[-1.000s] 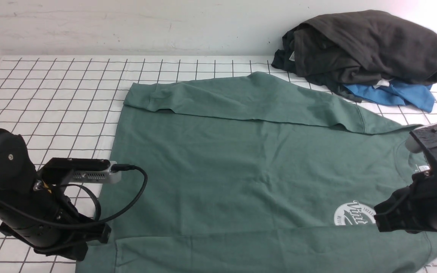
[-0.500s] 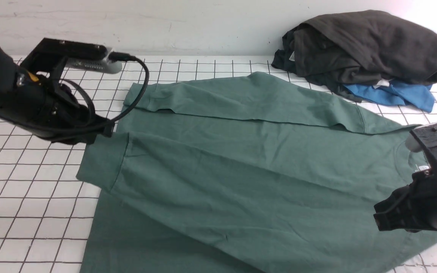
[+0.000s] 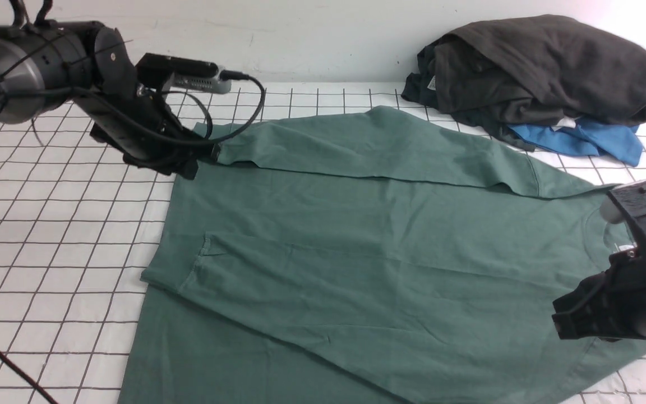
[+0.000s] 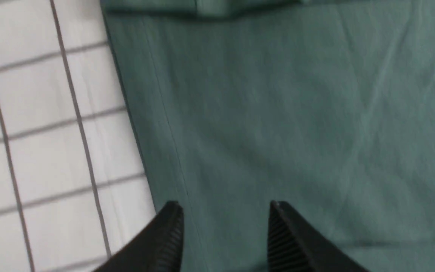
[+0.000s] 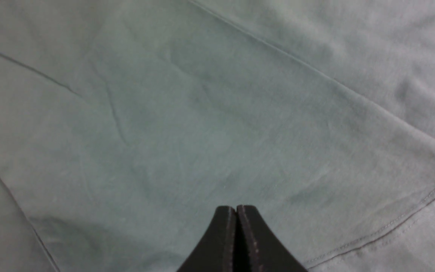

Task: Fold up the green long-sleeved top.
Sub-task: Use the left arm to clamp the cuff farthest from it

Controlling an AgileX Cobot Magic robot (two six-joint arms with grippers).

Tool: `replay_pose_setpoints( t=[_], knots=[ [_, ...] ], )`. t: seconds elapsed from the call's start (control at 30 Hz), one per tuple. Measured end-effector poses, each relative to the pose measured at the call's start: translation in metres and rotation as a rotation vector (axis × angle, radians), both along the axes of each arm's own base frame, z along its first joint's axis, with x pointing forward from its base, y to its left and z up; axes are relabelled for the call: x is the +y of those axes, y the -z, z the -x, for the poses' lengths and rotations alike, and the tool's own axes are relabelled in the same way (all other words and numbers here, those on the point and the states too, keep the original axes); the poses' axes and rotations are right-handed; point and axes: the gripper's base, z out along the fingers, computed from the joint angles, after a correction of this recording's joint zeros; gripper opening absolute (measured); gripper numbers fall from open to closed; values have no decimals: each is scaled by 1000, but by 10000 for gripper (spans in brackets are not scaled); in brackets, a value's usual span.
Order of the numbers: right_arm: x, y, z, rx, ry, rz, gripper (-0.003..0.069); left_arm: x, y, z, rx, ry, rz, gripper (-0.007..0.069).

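Before you, the green long-sleeved top [image 3: 312, 219] covers the bench [image 3: 65, 224], cropped at the front view's bottom edge, its chest logo hidden. Your left tool [image 4: 225, 215] is spread; your right tool [image 5: 236, 215] is pressed together. A pale wall [image 3: 323, 39] stands behind.
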Motion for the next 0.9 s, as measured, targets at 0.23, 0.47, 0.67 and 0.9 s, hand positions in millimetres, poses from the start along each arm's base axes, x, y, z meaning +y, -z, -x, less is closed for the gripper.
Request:
replay_pose_setpoints(
  t=[0.23, 0.47, 0.67, 0.9],
  knots=[
    [0, 0, 0, -3, 0, 1, -14, -5, 29, -73, -86, -101, 9, 520],
    [0, 0, 0, -3, 0, 1, -14, -5, 78, -108, -106, -145, -15, 472],
    [0, 0, -1, -7, 2, -1, -14, -3, 87, -113, -113, -186, -31, 216],
    [0, 0, -1, -11, -7, 5, -14, -6, 67, -108, -103, -172, -79, 6]
  ],
)
